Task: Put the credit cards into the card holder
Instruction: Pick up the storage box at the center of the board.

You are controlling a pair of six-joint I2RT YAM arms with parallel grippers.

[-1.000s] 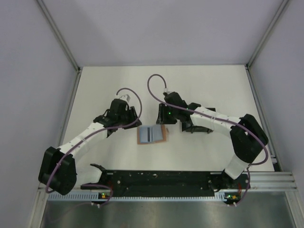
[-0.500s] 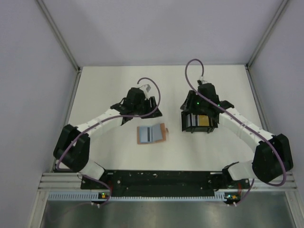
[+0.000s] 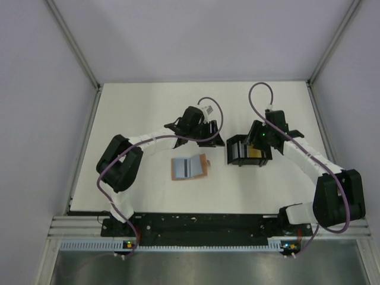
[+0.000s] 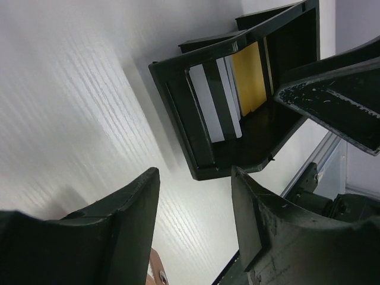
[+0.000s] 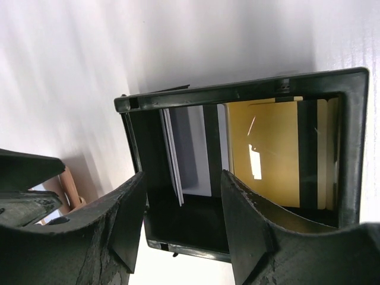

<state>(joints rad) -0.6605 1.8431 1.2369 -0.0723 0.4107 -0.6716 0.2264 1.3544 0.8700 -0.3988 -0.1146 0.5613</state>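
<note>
Cards (image 5: 267, 154) stand in the black tray (image 5: 237, 95) just ahead of both arms' open, empty jaws.

Left wrist view gives us only a tan sliver of the card holder (image 4: 154, 275) at 6 o'clock, cut by the edge. At 8 o'clock in the right wrist view a dark shape (image 5: 24, 172) covers most of it; the lower end of the light blue card (image 5: 195, 154) fades into shadow.

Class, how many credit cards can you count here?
At least 3: two pale blue plastic cards and a yellow-orange plastic card, all inside the black open tray; others may be hidden.
</note>
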